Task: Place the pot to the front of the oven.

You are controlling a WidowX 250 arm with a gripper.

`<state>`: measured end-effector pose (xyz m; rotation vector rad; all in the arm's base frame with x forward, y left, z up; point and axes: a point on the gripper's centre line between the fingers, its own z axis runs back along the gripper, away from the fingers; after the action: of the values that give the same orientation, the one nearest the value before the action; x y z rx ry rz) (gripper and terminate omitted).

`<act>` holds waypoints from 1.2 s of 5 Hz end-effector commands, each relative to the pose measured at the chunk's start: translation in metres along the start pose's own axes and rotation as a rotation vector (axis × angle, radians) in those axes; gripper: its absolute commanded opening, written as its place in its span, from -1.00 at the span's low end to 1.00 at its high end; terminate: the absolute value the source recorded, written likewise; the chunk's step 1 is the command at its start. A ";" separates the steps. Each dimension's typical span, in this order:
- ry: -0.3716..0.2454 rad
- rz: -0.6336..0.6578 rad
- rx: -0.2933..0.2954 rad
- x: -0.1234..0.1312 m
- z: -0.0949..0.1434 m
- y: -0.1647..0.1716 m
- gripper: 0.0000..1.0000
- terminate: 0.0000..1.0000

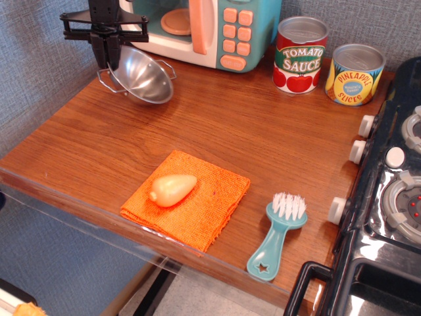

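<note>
The shiny steel pot (pixel 143 75) with two wire loop handles hangs tilted at the back left of the wooden table, in front of the oven's left part and low over the wood. My black gripper (pixel 110 58) is shut on the pot's upper left rim. The teal oven (pixel 205 27) with its cream door frame, salmon handle and buttons stands at the back, an orange plate inside. Whether the pot touches the table I cannot tell.
A tomato sauce can (pixel 300 54) and a pineapple can (pixel 354 74) stand right of the oven. An orange cloth (pixel 197 204) with a pale yellow toy food (pixel 172 189) lies near the front edge. A teal brush (pixel 277 235) lies beside it. A black stove (pixel 388 217) fills the right side.
</note>
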<state>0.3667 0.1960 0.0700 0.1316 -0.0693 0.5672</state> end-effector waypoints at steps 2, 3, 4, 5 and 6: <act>-0.011 0.033 0.031 0.005 0.007 0.031 1.00 -1.00; -0.025 0.013 0.023 0.004 0.015 0.029 1.00 -1.00; -0.086 -0.050 0.009 0.001 0.032 0.027 1.00 -1.00; -0.187 -0.196 -0.062 -0.007 0.062 0.022 1.00 -1.00; -0.248 -0.431 -0.143 -0.027 0.088 0.004 1.00 -1.00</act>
<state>0.3459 0.1614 0.1286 0.0392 -0.2462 0.1091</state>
